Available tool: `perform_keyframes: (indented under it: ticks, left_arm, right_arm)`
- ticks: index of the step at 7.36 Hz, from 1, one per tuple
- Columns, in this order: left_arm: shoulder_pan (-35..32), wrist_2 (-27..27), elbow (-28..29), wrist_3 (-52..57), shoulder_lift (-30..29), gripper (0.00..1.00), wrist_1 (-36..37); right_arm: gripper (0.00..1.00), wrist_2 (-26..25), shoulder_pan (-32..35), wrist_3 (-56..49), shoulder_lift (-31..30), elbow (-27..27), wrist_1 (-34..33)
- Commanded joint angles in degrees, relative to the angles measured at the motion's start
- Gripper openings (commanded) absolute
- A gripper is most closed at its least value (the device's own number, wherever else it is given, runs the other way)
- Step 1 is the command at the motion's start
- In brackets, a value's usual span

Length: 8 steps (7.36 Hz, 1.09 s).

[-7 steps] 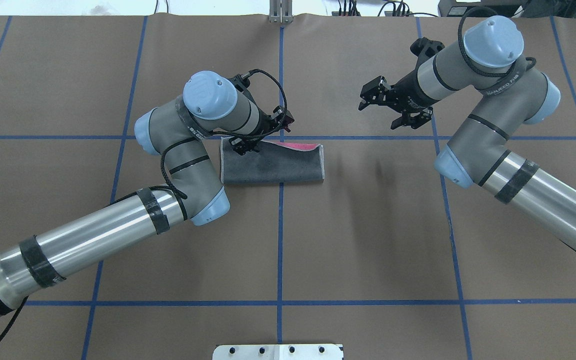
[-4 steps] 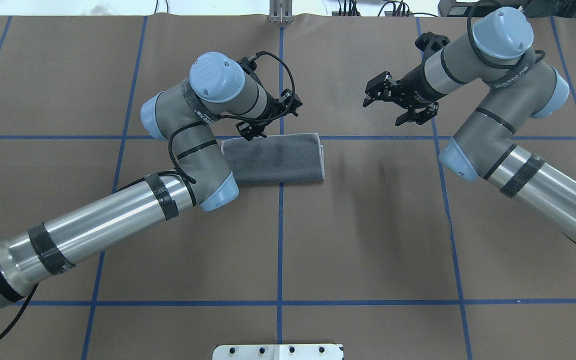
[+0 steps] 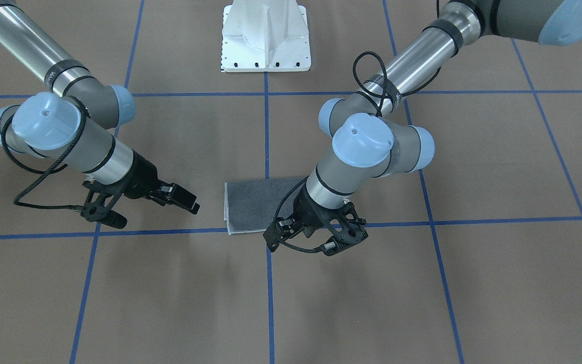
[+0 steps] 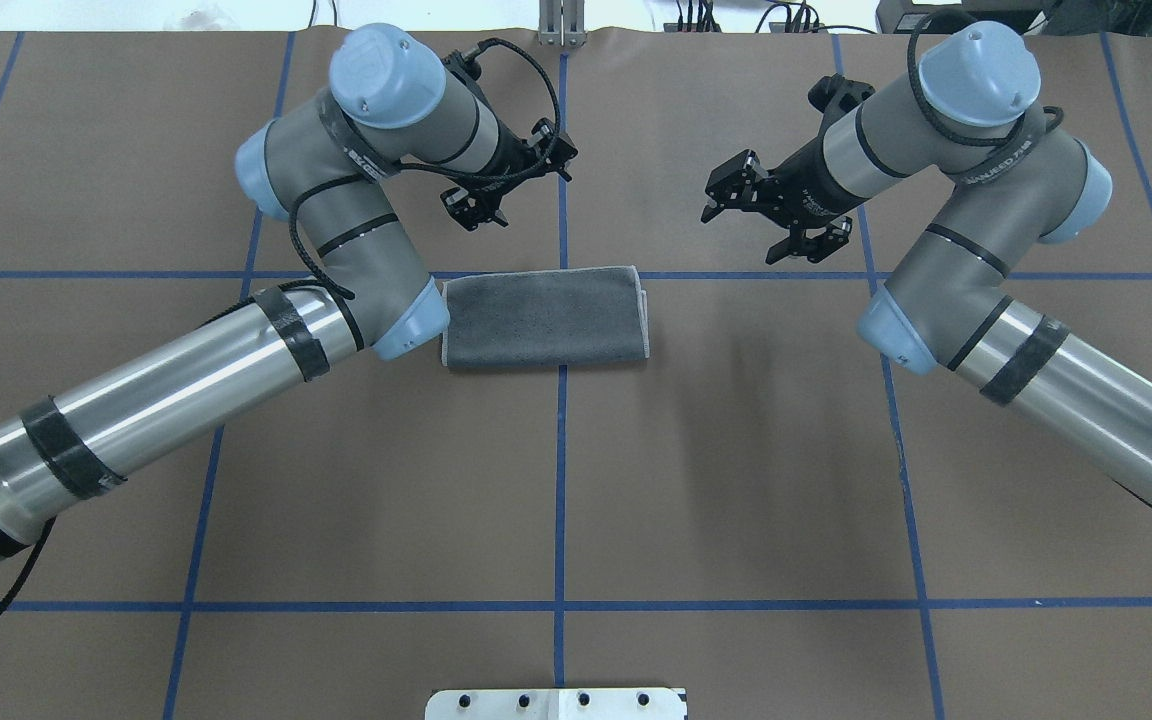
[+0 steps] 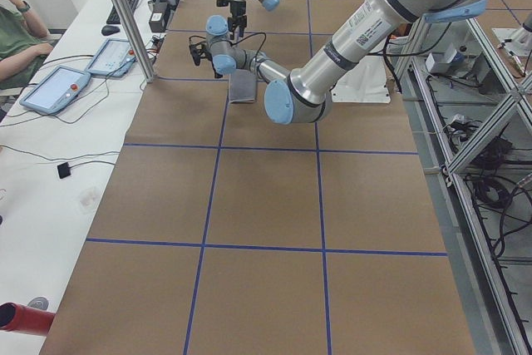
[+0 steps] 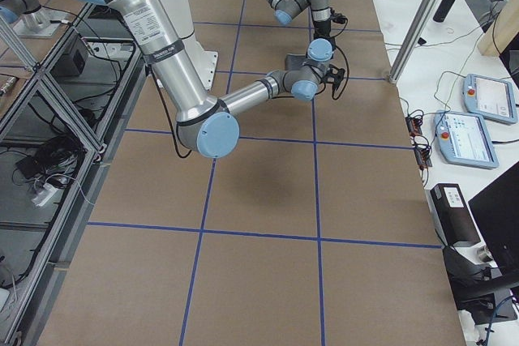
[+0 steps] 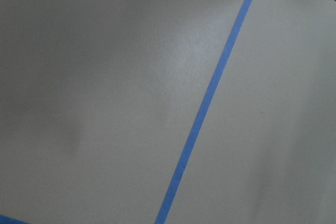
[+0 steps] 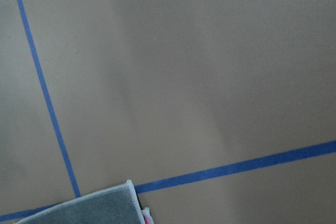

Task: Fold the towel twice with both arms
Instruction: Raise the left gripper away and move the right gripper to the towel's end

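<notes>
The towel [image 4: 544,318] lies folded into a flat rectangle near the table's middle, dark grey face up with a light border. It also shows in the front view [image 3: 253,205]. The right wrist view shows one towel corner [image 8: 97,208] with a sliver of pink beside it. My left gripper [image 4: 511,180] is open and empty, raised beyond the towel's far left edge and clear of it; it also shows in the front view [image 3: 311,245]. My right gripper [image 4: 748,228] is open and empty, in the air beyond and to the right of the towel; it also shows in the front view [image 3: 153,213]. The left wrist view shows only table.
Brown table covering [image 4: 736,480] carries a grid of blue tape lines [image 4: 560,480]. The white pedestal base [image 3: 265,40] stands at the robot's side. A metal post [image 4: 561,25] stands at the far edge. Operator tablets [image 5: 54,89] lie on the side desk.
My left gripper moved away from the towel's far edge, and the pink strip disappeared as the fold fell flat. It then rose and moved toward the far side. The right gripper shifted slightly.
</notes>
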Motion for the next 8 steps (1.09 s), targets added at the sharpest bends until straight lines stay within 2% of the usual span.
perform_keyframes:
  ticks: [1, 2, 4, 6, 8]
  left_arm:
    - [-3.03, -4.26, -1.07, 1.55, 2.58, 1.0, -0.2]
    - [-3.91, -5.57, -2.29, 1.64, 4.16, 1.0, -0.46]
    - [-4.62, -6.73, -2.66, 3.39, 5.05, 1.0, -0.46]
    - [-4.62, -6.73, -2.66, 3.4, 5.05, 1.0, -0.46]
    - [-4.54, -6.64, -2.66, 3.4, 5.05, 1.0, -0.38]
  right_arm:
    - [0.99, -6.0, -4.46, 8.46, 4.9, -0.3, -6.89]
    - [0.99, -6.89, -5.78, 12.16, 6.76, -0.47, -11.37]
    - [0.99, -11.71, -8.76, 15.52, 7.83, -2.31, -12.39]
    - [0.99, -11.82, -9.83, 17.11, 8.36, -3.28, -12.74]
    - [0.99, -11.55, -10.01, 16.94, 8.88, -2.85, -17.11]
